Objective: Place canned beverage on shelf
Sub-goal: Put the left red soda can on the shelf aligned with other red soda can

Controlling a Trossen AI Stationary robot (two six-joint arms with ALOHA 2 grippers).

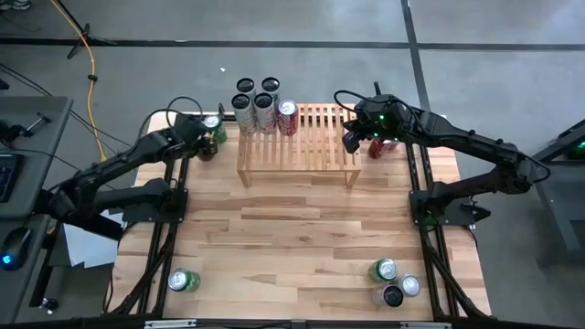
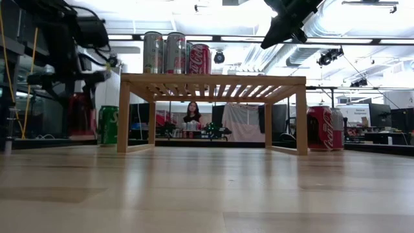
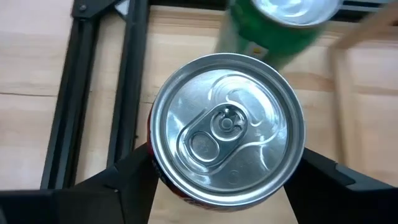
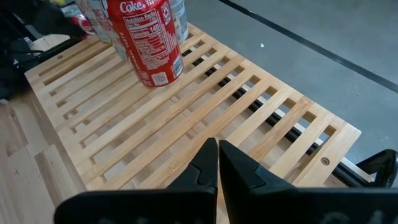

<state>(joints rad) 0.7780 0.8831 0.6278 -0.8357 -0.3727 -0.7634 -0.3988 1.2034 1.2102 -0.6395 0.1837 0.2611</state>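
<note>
While the shelf [image 1: 302, 137] carries five cans [image 1: 263, 110], left gripper [image 3: 217, 177] straddles a can [image 3: 227, 127], grip unclear; right gripper [image 4: 217, 163] closed, empty.

Two dark jointed arms [image 1: 119, 169], black cables, black wedge-shaped fingers [image 4: 202, 168]

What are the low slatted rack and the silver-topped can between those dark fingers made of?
The low slatted rack looks like pale unpainted wood: visible grain and a matte surface. The silver-topped can seems to be aluminium: a brushed, shiny lid with a pull tab and a stamped rim. Its side is mostly hidden, showing only a sliver of red.
</note>
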